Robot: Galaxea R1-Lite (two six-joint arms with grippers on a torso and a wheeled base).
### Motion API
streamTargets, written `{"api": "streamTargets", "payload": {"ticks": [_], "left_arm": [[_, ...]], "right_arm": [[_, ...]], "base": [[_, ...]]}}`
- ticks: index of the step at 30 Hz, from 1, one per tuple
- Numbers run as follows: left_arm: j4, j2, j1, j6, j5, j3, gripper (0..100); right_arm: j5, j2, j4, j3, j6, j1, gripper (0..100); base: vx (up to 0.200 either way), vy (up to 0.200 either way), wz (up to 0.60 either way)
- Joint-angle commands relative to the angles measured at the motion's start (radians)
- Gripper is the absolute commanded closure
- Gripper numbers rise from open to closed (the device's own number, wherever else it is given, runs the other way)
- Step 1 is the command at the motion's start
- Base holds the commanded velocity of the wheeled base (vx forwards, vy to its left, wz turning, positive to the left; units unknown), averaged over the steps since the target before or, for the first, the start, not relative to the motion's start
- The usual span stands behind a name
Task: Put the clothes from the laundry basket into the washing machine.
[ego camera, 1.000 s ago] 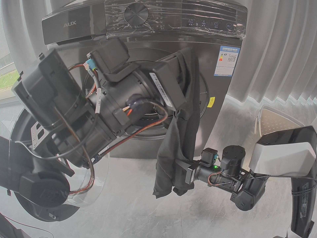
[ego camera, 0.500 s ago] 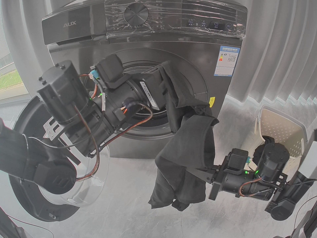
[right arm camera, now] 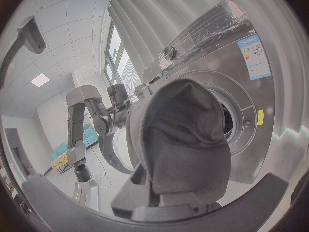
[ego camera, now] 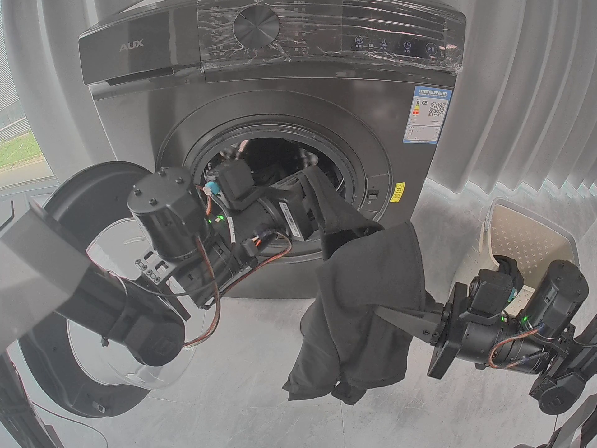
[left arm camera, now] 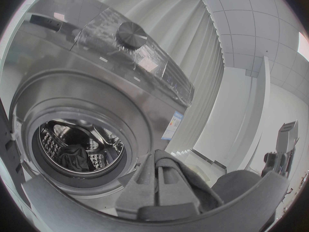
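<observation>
Lately the left arm has dropped lower and drawn away from the head camera, so we now see the round mouth of the washing machine (ego camera: 273, 76), which it blocked a second ago. The right arm has swung back toward the laundry basket (ego camera: 528, 231), carrying its end of the dark garment (ego camera: 367, 300) with it. The left gripper (ego camera: 309, 186) sits at the lower rim of the mouth, fingers pinched together on the garment's upper end, and cloth folds over one finger (left arm camera: 170, 184) in the left wrist view. The right gripper (ego camera: 398, 317) is clamped on the garment lower down, in front of the machine, with cloth heaped over it in its own wrist view. The garment hangs between the two, its tail above the floor. Another dark cloth (left arm camera: 72, 157) lies inside the drum. The door (ego camera: 93, 206) stands open at the left.
</observation>
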Motion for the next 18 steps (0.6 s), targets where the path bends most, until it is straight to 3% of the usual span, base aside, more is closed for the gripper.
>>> {"api": "streamTargets", "payload": {"ticks": [1,8,9,12,18], "left_arm": [[-0.027,0.079,0.003,0.002,0.001,0.017,100],[-0.060,0.091,0.005,0.002,-0.003,0.041,100],[-0.064,0.088,0.005,0.003,-0.004,0.049,0],[-0.079,0.082,0.003,0.000,-0.009,0.063,0],[-0.235,0.076,0.005,0.005,-0.033,0.222,0]], "right_arm": [[0.005,-0.017,-0.001,-0.012,0.002,-0.029,100],[0.006,-0.017,-0.001,-0.019,0.003,-0.044,100],[0.006,-0.017,-0.001,-0.021,0.003,-0.044,100],[0.006,-0.017,-0.001,-0.030,0.003,-0.056,100],[0.006,-0.011,0.000,-0.067,0.000,-0.171,100]], "base": [[0.000,0.000,0.00],[0.000,0.000,0.00],[0.000,0.000,0.00],[0.000,0.000,0.00],[0.000,0.000,0.00]]}}
